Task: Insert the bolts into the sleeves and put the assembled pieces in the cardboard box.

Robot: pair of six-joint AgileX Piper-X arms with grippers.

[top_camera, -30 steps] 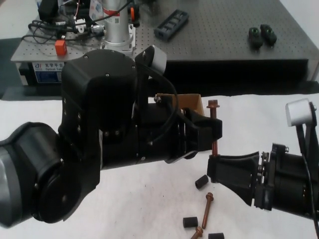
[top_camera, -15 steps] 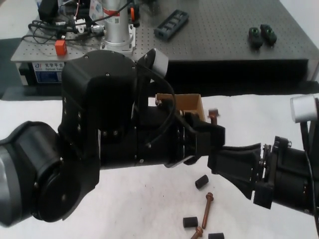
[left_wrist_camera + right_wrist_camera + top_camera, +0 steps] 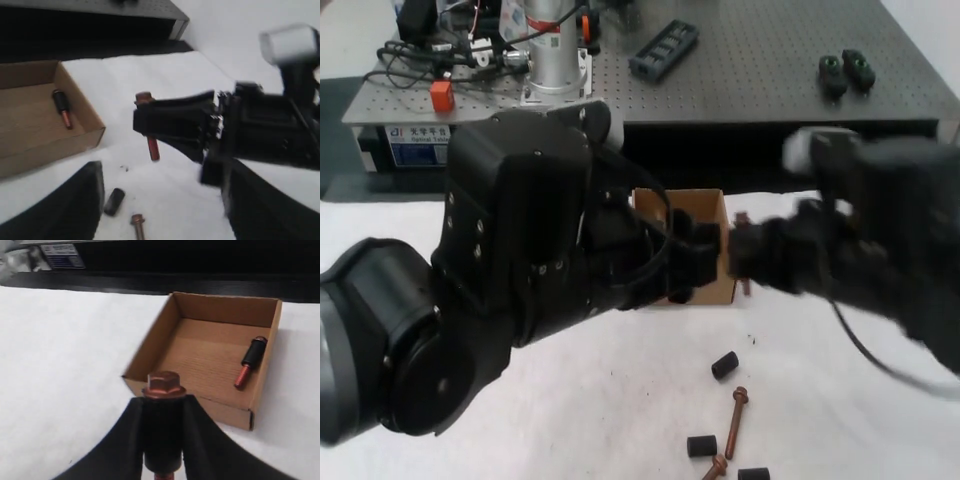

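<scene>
Swinging right tool [image 3: 162, 416] in toward cardboard box [image 3: 150, 347], clamped on sleeved bolt [image 3: 163, 385]; hanging just outside box wall. Backing off left tool [image 3: 162, 200], spread, empty. Insertion judged done; drop-off remaining.

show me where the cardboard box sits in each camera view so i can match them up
High view: the cardboard box is at mid-picture, partly hidden.
Left wrist view: the box lies off to one side of the held bolt, with an assembled piece inside.
Right wrist view: the box lies just beyond the right gripper.
Shared landmark: the bolt held in the right gripper.
</scene>
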